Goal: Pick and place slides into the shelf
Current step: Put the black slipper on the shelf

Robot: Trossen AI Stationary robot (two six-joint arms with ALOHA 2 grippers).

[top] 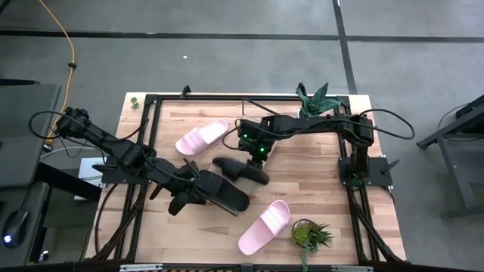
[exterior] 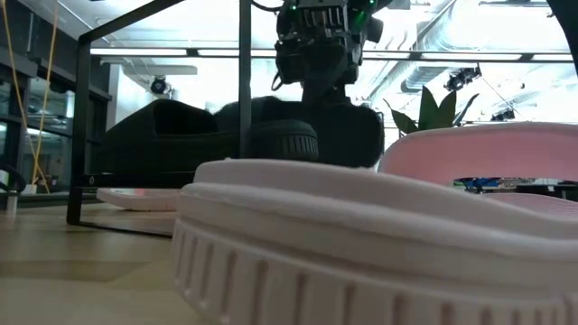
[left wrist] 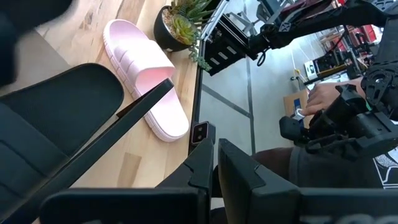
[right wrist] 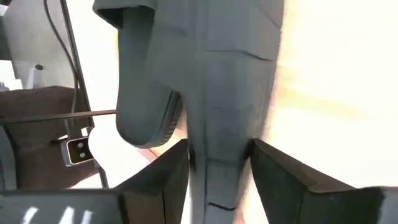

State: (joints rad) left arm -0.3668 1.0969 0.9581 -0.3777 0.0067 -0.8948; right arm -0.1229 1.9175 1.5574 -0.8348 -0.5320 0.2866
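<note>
Black foam fills the gap between the right gripper's [top: 255, 154] spread fingers [right wrist: 283, 174]: a black slide [top: 240, 170] lies just below them, straddled but not pinched. Left gripper [top: 184, 198] is closed narrow, clear of the other black slide [top: 221, 193]; pink slides [top: 201, 137] lie apart.
</note>
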